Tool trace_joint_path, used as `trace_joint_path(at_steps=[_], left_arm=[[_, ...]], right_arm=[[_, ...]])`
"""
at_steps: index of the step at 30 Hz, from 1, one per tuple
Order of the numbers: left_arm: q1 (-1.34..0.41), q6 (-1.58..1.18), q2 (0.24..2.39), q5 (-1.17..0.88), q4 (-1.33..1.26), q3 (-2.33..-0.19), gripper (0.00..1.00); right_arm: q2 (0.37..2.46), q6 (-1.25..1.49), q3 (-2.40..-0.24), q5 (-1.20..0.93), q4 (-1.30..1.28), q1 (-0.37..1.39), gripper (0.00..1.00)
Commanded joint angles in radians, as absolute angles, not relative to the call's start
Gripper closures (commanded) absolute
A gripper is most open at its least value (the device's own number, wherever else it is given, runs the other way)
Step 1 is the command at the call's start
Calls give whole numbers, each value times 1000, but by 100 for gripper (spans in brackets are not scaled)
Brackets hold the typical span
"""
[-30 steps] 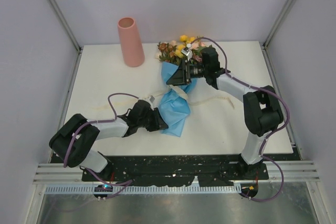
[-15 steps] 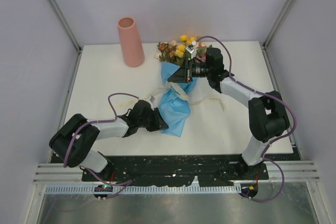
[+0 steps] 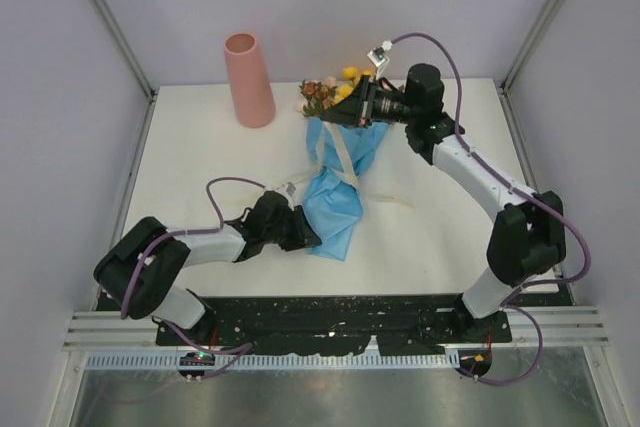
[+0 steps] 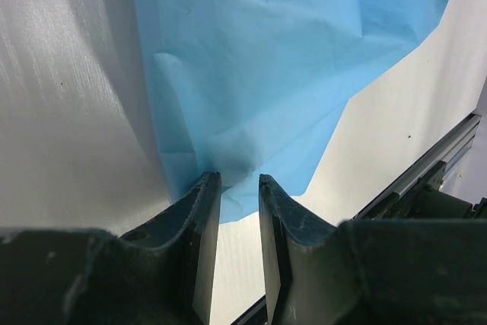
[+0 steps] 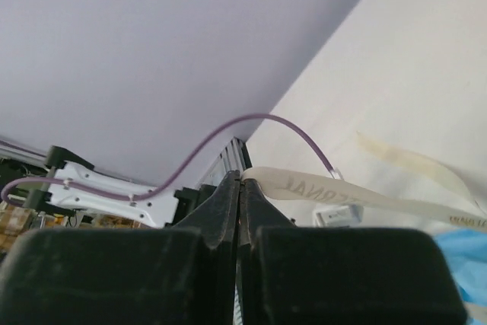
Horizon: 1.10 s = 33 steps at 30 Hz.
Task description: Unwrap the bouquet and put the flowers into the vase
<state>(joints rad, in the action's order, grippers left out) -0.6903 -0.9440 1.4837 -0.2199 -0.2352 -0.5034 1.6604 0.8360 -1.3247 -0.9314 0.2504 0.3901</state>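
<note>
Table (image 3: 190,157): bouquet lies mid-tabletop, heads toward the far edge. Paper (image 3: 335,202) half loosened, its lower end spread toward the near edge. Vase (image 3: 249,82) upright near the far left corner, well apart from the bouquet, nothing in it. Flowers (image 3: 325,95) bunched at the far edge, stems inside the paper. Ribbon (image 3: 347,159) runs up off the paper to the raised right arm; a loose tail lies on the tabletop to the right.

Right gripper (image 5: 240,182): fingers pressed together, pinching a loop of the ribbon. Left gripper (image 4: 233,184): narrow gap, paper's near edge between the tips; can't tell if it clamps or only sits there.

Risks:
- Knot not free, so pulling the ribbon drags the whole bouquet and the flowers go off the far edge.
- Left hold too weak: paper slips out and lifts with the ribbon.
- Thin paper tears under opposing pulls.
- Ribbon slides out of the right pinch.
- Loose ribbon snags the stems.
</note>
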Motion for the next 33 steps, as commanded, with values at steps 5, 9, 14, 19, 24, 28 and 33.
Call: trace_joint_path(at_steps=[5, 9, 14, 19, 24, 28, 33], left_arm=[[-699, -942, 1525, -176, -210, -509, 69], [-704, -945, 1523, -175, -212, -511, 69], [-707, -945, 1525, -173, -210, -514, 69], [-709, -946, 1516, -176, -210, -512, 67], [-709, -939, 1494, -161, -206, -512, 65], [-709, -939, 1496, -164, -202, -518, 64], [-709, -925, 1453, -144, -180, -525, 61]], right_arm=[[1499, 790, -1641, -763, 131, 393, 94], [1497, 713, -1803, -664, 6, 393, 94], [1493, 658, -1940, -551, -55, 393, 95], [1460, 597, -2052, -419, -84, 393, 94], [1427, 535, -2108, -329, -54, 393, 94], [1388, 525, -2111, -223, -6, 393, 95], [1384, 500, -2169, -189, 29, 391, 95]])
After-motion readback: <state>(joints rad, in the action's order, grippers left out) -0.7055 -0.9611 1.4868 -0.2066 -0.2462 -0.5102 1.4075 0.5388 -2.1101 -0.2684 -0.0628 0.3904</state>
